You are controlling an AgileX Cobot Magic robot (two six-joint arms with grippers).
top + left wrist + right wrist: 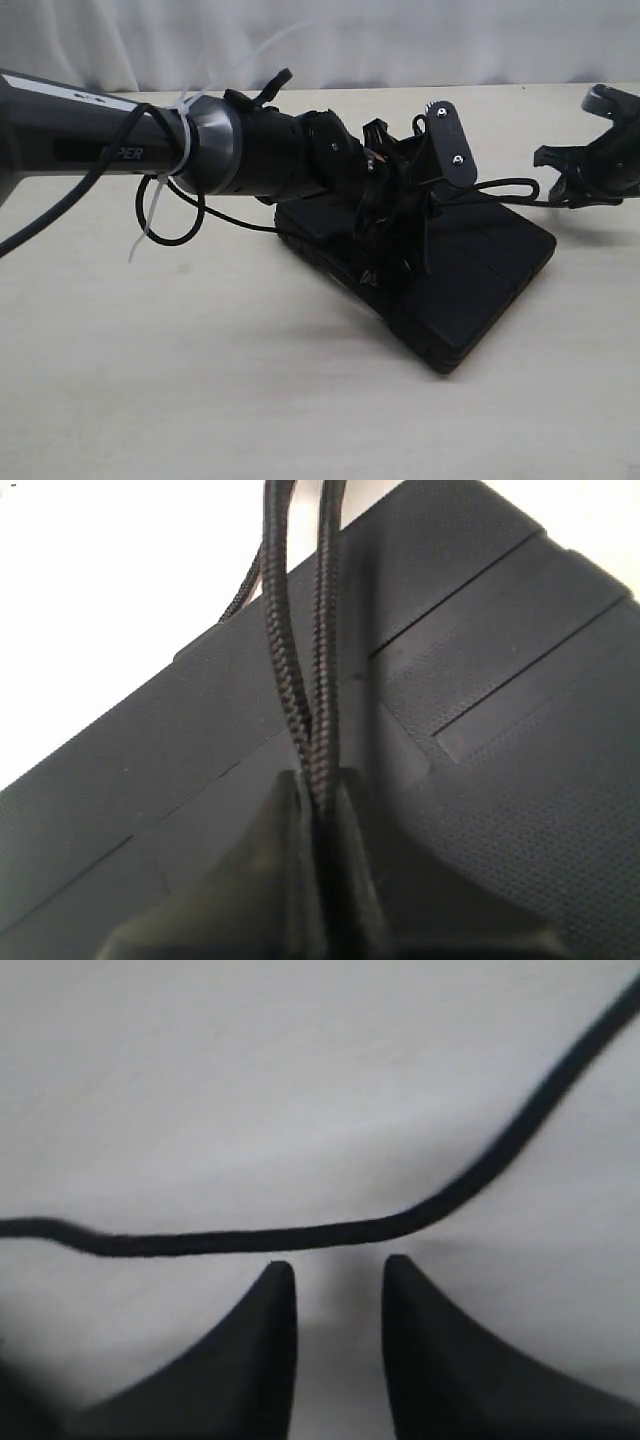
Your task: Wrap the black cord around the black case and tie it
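Note:
The black case (480, 275) lies flat on the table, right of the middle. My left gripper (395, 262) reaches in from the left and stands on top of the case. In the left wrist view it (322, 798) is shut on two strands of the black cord (295, 670), which run away over the ribbed lid of the case (500, 780). One strand of the cord (505, 184) leads off the case toward my right gripper (556, 178) at the far right. That gripper (338, 1268) is open, and the cord (300, 1237) hangs in the air just past its tips.
The left arm's own smooth cable (172, 218) and a white zip tie (150, 215) hang below the arm, left of the case. The pale table (200, 380) stretches in front, and a white curtain (400, 40) closes off the back.

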